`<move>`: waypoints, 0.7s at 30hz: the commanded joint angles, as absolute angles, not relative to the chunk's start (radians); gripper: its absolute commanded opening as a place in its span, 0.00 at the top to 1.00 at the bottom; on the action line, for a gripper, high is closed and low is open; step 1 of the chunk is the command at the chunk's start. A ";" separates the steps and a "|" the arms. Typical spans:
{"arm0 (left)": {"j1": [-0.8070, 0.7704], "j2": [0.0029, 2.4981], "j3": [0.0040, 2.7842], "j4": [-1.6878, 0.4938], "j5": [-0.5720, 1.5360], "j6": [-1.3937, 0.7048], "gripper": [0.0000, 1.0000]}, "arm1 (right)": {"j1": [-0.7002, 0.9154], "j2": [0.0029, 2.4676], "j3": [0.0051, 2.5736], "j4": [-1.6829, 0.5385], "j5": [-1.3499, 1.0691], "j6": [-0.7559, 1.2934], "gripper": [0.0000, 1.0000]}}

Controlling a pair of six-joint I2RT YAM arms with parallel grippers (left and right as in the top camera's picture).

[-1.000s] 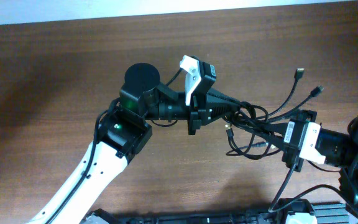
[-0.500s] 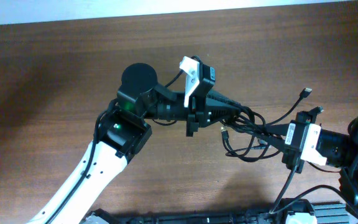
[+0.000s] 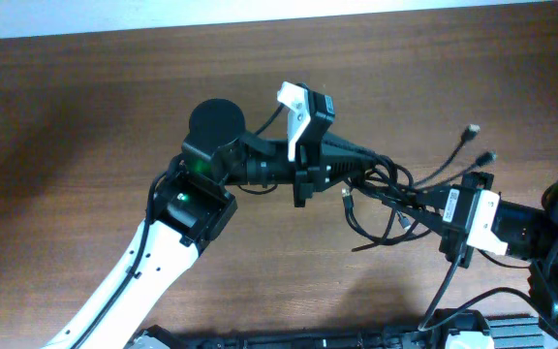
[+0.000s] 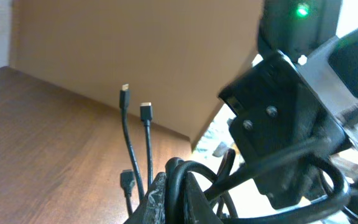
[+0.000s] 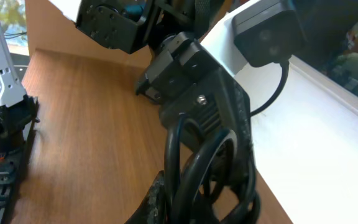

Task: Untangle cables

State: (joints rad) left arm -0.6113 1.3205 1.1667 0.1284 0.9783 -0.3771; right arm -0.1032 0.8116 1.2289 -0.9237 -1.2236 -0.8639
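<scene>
The cables [image 3: 387,202] are a knot of thin black cords stretched between my two grippers at the table's right middle. Two free ends with plugs [image 3: 471,130] stick up to the right, and another plug [image 3: 347,195] hangs at the knot's left. My left gripper [image 3: 380,174] reaches in from the left and is shut on a cord of the knot [image 4: 178,180]; two plug ends [image 4: 146,111] rise beyond it. My right gripper [image 3: 422,207] comes in from the right, shut on looped cords [image 5: 201,171]. The left gripper's body [image 5: 194,78] fills the right wrist view.
The brown wooden table [image 3: 85,107] stretches to the left and back. Its far edge [image 3: 260,21] meets a white strip. A black base [image 3: 463,330] lies at the front right, close to the right arm [image 3: 550,242].
The free plug ends dipped, then swung back up and a little left. The knot's lower loops shifted slightly. Both grippers kept their hold and hardly moved.
</scene>
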 commanded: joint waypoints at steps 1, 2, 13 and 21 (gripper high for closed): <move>-0.619 1.313 1.179 0.147 0.893 -0.426 1.00 | -0.105 0.815 1.239 -0.935 -1.219 -0.856 0.95; -0.619 1.313 1.179 0.148 0.893 -0.426 1.00 | -0.105 0.815 1.239 -0.936 -1.219 -0.856 0.95; -0.619 1.313 1.179 0.150 0.969 -0.426 0.38 | -0.105 0.815 1.239 -0.934 -1.219 -0.856 0.95; -0.619 1.313 1.179 0.145 1.085 -0.335 0.24 | -0.105 0.815 1.239 -0.927 -1.219 -0.856 0.96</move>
State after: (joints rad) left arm -0.6151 1.3205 1.1671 0.1467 1.0264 -0.3824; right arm -0.1032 0.8154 1.2285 -0.9344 -1.2091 -0.8635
